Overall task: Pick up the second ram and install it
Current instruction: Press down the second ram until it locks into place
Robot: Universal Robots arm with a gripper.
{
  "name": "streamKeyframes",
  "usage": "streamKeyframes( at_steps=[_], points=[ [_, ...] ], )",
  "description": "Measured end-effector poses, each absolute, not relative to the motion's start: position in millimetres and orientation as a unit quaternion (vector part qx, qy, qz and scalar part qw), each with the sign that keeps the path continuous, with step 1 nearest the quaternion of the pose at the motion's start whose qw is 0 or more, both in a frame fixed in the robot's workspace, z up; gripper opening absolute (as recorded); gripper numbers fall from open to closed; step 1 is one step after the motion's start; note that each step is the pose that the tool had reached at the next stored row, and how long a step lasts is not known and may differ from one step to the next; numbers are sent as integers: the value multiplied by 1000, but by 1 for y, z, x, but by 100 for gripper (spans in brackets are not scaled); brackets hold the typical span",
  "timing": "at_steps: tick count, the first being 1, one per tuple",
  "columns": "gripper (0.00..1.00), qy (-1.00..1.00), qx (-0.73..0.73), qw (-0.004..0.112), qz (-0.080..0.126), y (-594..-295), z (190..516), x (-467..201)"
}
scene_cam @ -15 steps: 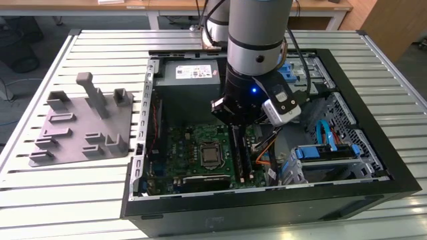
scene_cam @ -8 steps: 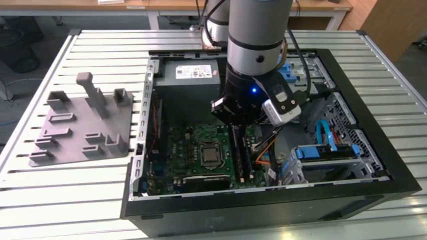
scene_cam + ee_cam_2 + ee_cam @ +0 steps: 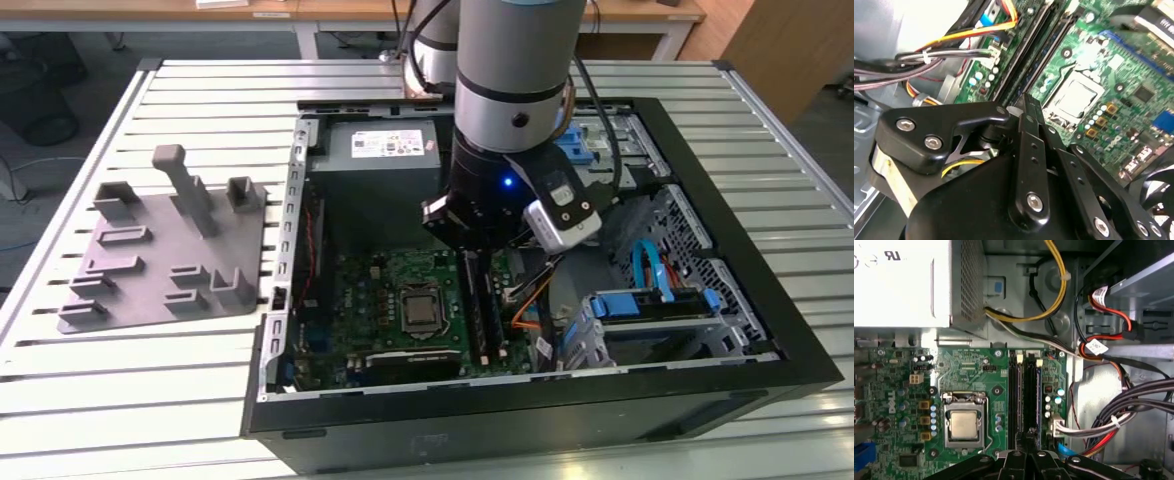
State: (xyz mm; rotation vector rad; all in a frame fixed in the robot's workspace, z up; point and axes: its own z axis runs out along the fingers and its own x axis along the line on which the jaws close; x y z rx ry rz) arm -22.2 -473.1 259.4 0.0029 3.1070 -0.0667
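Motherboard (image 3: 400, 300) inside computer case (image 3: 747, 330)

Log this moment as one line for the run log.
arm: inside the computer case | gripper: closed, low over the memory slots | motherboard: CPU socket uncovered | grey tray: on table

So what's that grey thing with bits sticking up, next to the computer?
It's a grey tray, matte and plastic-looking. It lies flat on the white slatted table, on the exterior view's left of the open computer case, close beside it. One tall post and several shorter blocks and small frames stand up from its base. The arm is not touching it.
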Motion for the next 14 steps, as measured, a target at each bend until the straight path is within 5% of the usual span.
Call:
streamKeyframes(
  at_steps=[14],
  points=[
    [10,1000,2,17,-5,-450,237,-22]
  ],
)
